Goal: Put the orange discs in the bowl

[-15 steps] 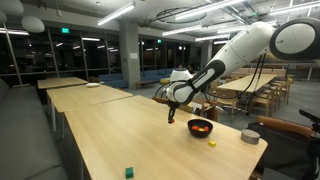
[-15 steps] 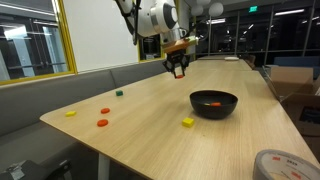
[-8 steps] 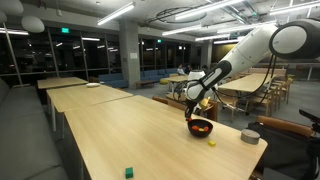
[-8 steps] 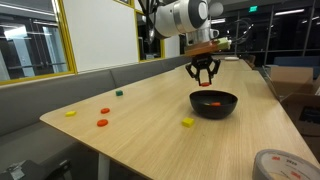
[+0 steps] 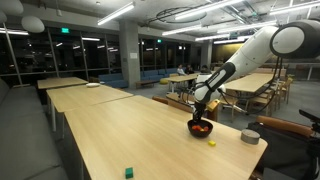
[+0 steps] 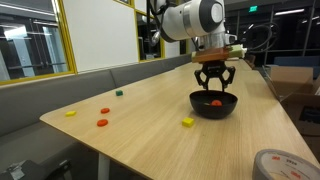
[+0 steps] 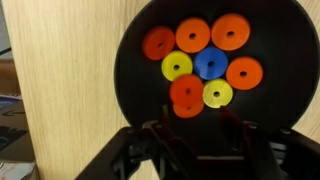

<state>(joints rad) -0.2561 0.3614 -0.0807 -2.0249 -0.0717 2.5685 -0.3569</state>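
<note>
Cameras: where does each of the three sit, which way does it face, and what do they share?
In an exterior view: near one end of the table, facing down its length; arm and gripper show over the bowl.
In an exterior view: off a table corner, facing across; gripper above the bowl, orange discs loose nearer.
Wrist view: straight down into the bowl; only the gripper shows, bottom edge.
Shared: bowl and gripper in all three.

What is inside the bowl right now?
Wrist view: orange discs, two yellow discs and one blue disc lie in the bowl. The pincer covers its near rim.
</note>
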